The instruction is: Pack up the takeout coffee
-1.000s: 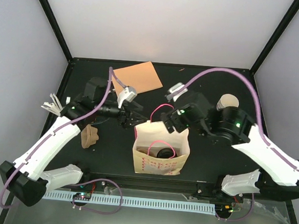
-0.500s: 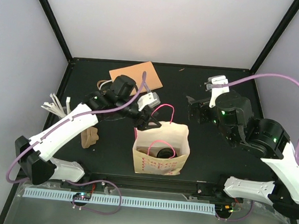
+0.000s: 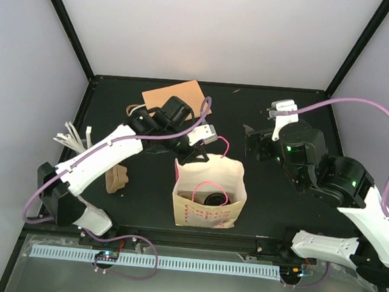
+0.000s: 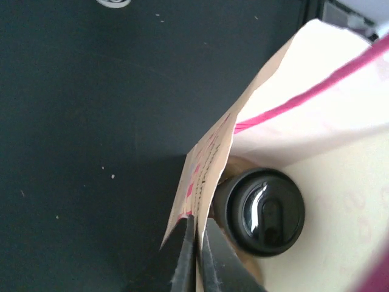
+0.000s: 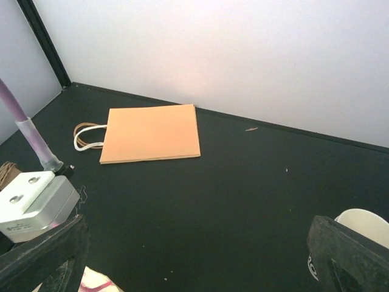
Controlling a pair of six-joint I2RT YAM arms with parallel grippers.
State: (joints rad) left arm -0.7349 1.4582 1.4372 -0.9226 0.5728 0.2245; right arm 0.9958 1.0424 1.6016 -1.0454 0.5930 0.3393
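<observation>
While my left jaws (image 4: pixel 196 243) pinch nearly shut on the rim of the paper bag (image 4: pixel 316 79), I should draw it gently outward, holding the mouth wide without tearing. A black-lidded cup (image 4: pixel 264 210) sits inside, just right of them. My right jaws (image 5: pixel 197 243) gape empty. A white paper cup stands just past their right finger on the matte black counter (image 5: pixel 243 182), pale walls (image 5: pixel 213 55) beyond.
</observation>
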